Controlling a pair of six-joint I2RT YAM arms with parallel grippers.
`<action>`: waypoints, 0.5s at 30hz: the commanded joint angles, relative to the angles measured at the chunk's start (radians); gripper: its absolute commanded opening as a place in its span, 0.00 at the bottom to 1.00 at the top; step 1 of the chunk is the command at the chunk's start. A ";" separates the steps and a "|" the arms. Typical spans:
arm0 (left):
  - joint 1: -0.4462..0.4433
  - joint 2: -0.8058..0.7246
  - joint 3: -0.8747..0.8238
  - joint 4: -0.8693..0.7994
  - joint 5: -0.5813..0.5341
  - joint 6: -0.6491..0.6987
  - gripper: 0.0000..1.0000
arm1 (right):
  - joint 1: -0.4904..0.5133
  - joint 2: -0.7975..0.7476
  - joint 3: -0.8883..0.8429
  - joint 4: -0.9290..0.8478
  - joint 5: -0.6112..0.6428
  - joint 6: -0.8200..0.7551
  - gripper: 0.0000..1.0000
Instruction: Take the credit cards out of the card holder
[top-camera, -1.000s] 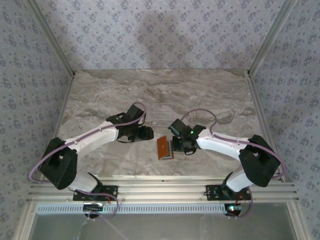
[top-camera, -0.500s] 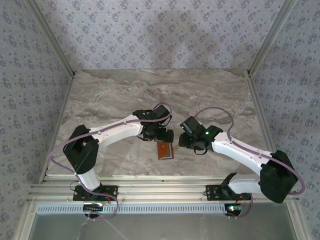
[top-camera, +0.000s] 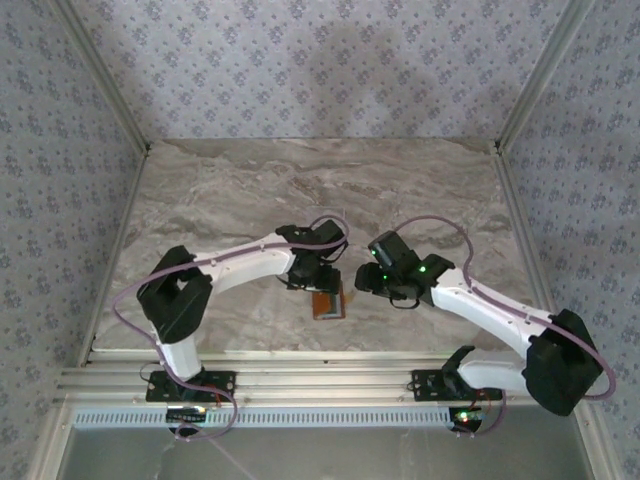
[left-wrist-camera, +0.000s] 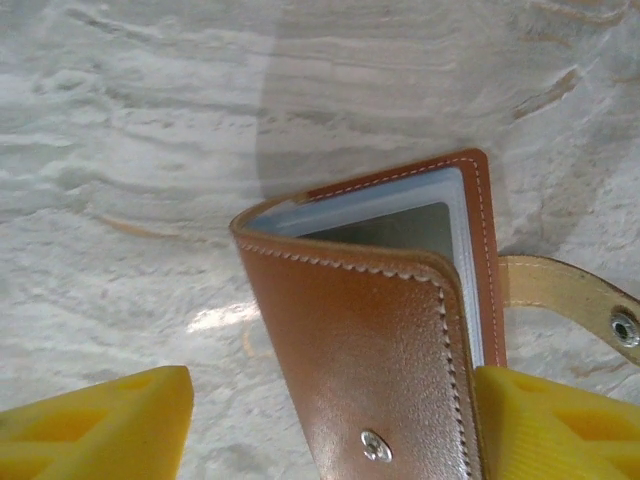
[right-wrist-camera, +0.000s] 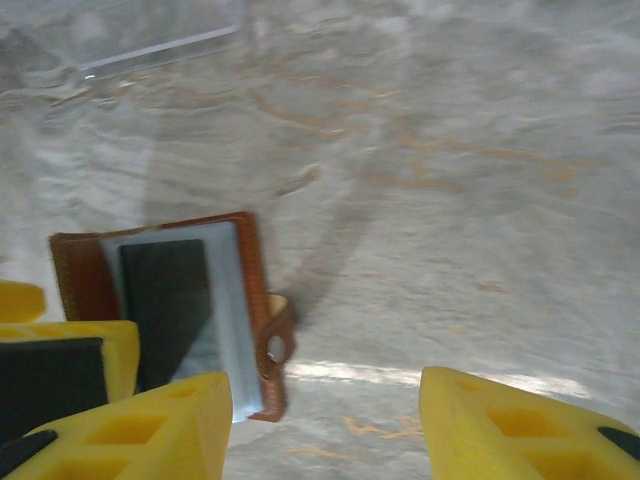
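Yellow left fingers (left-wrist-camera: 100, 425) straddle the card holder (left-wrist-camera: 370, 340) loosely; right fingers (right-wrist-camera: 500, 425) gape empty.

Half-open card holder (left-wrist-camera: 370, 340) blocks the near middle; table (top-camera: 470, 190) either side lies free.

Overhead looks down; wrist cameras, close, share card holder (left-wrist-camera: 370, 340)

Orange-brown card holder (left-wrist-camera: 370, 360) half-open, flap up, w/ dark card (right-wrist-camera: 165, 305) inside.
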 joint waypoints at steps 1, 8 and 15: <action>-0.005 -0.090 -0.029 -0.049 -0.061 -0.008 0.68 | 0.009 0.056 0.014 0.109 -0.156 -0.031 0.52; 0.007 -0.159 -0.093 -0.032 -0.069 -0.025 0.54 | 0.065 0.232 0.115 0.156 -0.259 -0.044 0.35; 0.028 -0.208 -0.154 -0.036 -0.104 -0.032 0.48 | 0.104 0.348 0.158 0.187 -0.261 -0.024 0.30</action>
